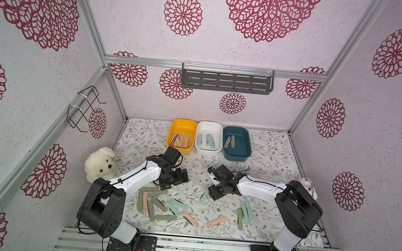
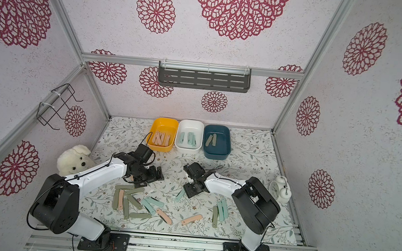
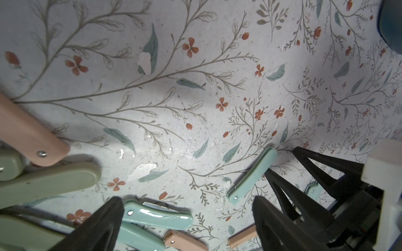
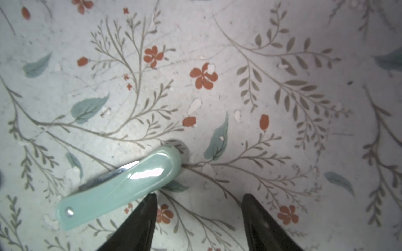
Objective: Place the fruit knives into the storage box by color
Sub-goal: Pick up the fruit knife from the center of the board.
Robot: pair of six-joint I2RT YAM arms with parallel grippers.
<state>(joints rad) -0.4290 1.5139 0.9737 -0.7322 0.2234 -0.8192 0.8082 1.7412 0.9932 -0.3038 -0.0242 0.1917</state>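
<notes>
The fruit knives (image 1: 156,203) were small folded bars with rounded ends, in three colours: peach-pink, mint and olive grey-green. The right wrist view showed one up close. It was a mint knife (image 4: 119,187) with a glossy handle, a silver rivet near its squarer end and a thin steel blade edge showing along one long side. It lay flat on the floral table (image 1: 271,157), right at the tip of one of the fingers (image 4: 141,221) of the right gripper (image 4: 199,200). Those fingers stood apart, with only bare table between them.

The left gripper (image 3: 186,201) hung low over the main scatter with its fingers (image 3: 102,223) spread wide and nothing clamped. Mint, peach and olive knives lay around and below them — some overlapping, each with the same small rivet at one end.

In both top views most loose knives lay criss-crossed near the front of the table. A smaller cluster (image 1: 244,213) of mint and olive ones lay nearer the right arm, and two peach ones lay between the groups.

Three boxes stood side by side at the far edge. The yellow box (image 1: 182,122) held peach knives, the white box (image 1: 210,123) mint ones, and the blue box (image 1: 235,129) two olive ones.
</notes>
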